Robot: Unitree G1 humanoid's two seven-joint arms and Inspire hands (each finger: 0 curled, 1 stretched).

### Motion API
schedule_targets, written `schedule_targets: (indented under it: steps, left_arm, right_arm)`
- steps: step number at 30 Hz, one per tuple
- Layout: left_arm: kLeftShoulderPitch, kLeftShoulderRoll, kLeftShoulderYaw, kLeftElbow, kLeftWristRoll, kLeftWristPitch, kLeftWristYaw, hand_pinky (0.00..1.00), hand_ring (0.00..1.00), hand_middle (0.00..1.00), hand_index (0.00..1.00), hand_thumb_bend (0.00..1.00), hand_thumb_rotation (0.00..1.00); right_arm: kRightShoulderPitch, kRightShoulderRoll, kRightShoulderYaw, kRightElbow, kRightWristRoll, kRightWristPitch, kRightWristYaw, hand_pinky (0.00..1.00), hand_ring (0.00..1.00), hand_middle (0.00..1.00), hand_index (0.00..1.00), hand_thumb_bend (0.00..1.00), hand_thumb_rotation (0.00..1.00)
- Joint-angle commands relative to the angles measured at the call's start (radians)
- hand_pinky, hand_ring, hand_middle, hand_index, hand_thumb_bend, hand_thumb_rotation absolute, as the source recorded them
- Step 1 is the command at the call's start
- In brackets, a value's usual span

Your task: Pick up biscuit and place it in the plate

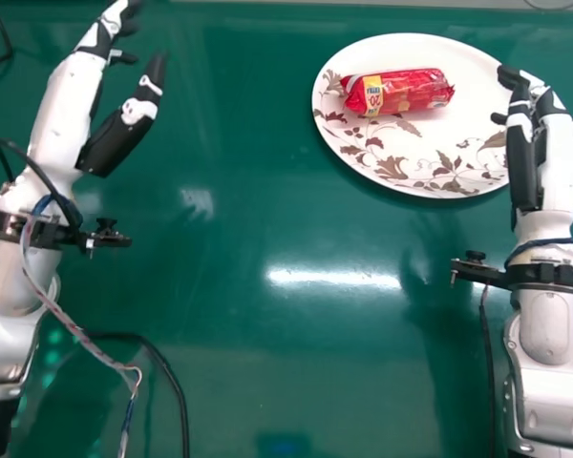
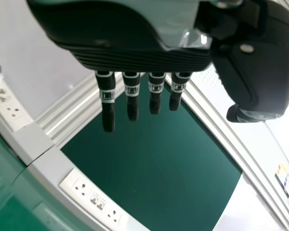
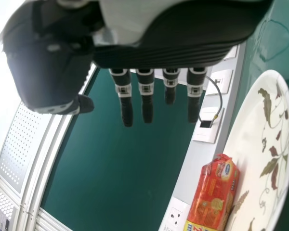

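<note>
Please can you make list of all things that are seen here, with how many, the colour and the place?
Biscuit packet: 1, red with yellow label, on the plate
Plate: 1, white with leaf pattern, table's far right
Table: 1, green, under everything
Cables: several, mostly black, around the arms
Sockets: several, white, beyond the table
Board: dark green, background
Arms: 2, white and black, left and right
Left hand: 1, black and white, far left
Right hand: 1, black and white, plate's right edge

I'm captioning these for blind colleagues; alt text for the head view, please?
A red biscuit packet lies on a white, leaf-patterned plate on a green table, between the robot's open left hand and right hand.
</note>
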Motion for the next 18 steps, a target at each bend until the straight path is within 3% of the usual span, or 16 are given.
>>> schedule_targets:
  steps: [1, 4, 9, 18]
  left_arm:
    - [0.075, -0.029, 0.036, -0.054, -0.009, -0.02, 0.015, 0.88, 0.96, 0.99, 1.0, 0.52, 0.63]
    - [0.156, -0.064, 0.06, -0.103, -0.011, -0.028, 0.023, 0.97, 0.99, 1.0, 1.0, 0.5, 0.65]
    - [0.25, -0.126, 0.09, -0.114, -0.012, -0.082, 0.057, 0.95, 0.99, 1.0, 1.0, 0.53, 0.69]
    - [0.335, -0.196, 0.106, -0.12, -0.009, -0.113, 0.071, 0.93, 0.96, 0.97, 1.0, 0.49, 0.61]
  right_arm:
    - [0.007, -0.012, -0.012, 0.016, -0.006, -0.021, -0.014, 0.76, 0.83, 0.85, 0.81, 0.48, 0.49]
    - [0.008, -0.01, -0.013, 0.009, -0.017, -0.009, -0.022, 0.73, 0.81, 0.83, 0.79, 0.5, 0.52]
    - [0.012, -0.008, -0.02, 0.008, -0.002, -0.013, -0.022, 0.73, 0.82, 0.83, 0.79, 0.48, 0.48]
    - [0.019, -0.021, -0.035, 0.018, 0.001, -0.026, -0.014, 0.73, 0.82, 0.82, 0.78, 0.5, 0.49]
